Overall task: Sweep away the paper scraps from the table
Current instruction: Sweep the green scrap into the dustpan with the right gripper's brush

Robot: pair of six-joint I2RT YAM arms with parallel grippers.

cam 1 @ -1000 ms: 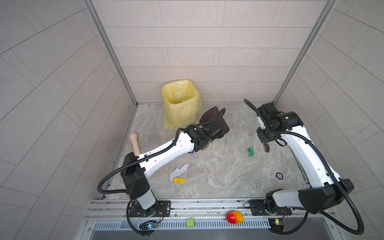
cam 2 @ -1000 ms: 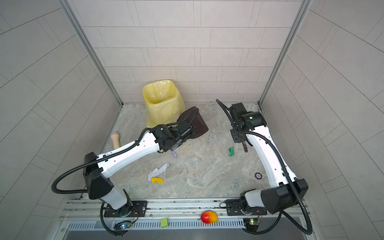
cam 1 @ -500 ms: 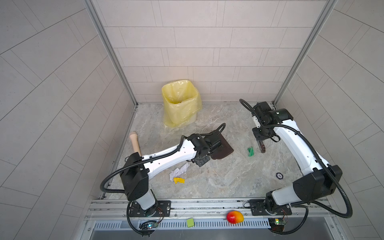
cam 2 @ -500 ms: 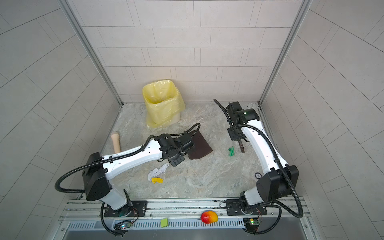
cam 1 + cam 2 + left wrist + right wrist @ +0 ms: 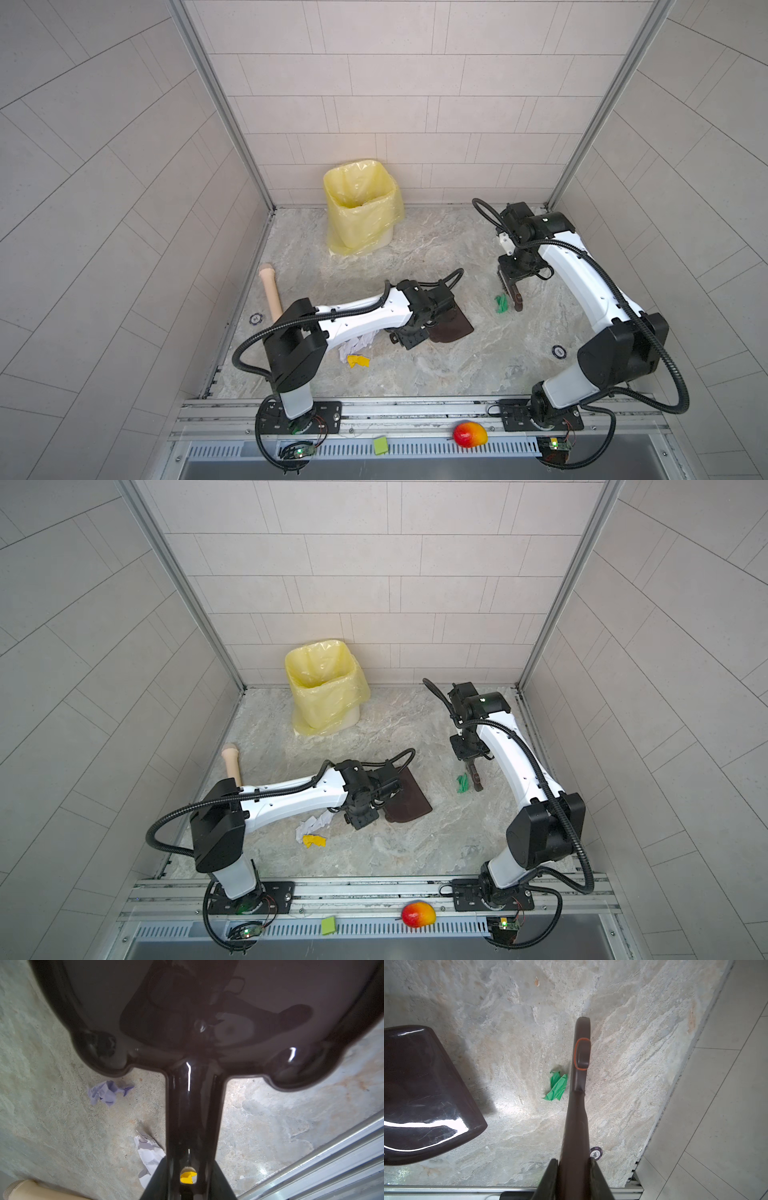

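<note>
Scraps sit in two spots on the surface (image 5: 415, 374): the green scrap (image 5: 557, 1087) just beside the brush (image 5: 579, 1076), on its dustpan side, and a white scrap (image 5: 355, 344), a yellow scrap (image 5: 358, 360) and a lavender scrap (image 5: 106, 1092) by my left arm, left of the dustpan (image 5: 451, 328). Left jaws pinch the dustpan handle. Right jaws are clamped tight on the brush handle. I cannot tell whether the pan touches down. The bin (image 5: 361, 208) stands by the back wall.
</note>
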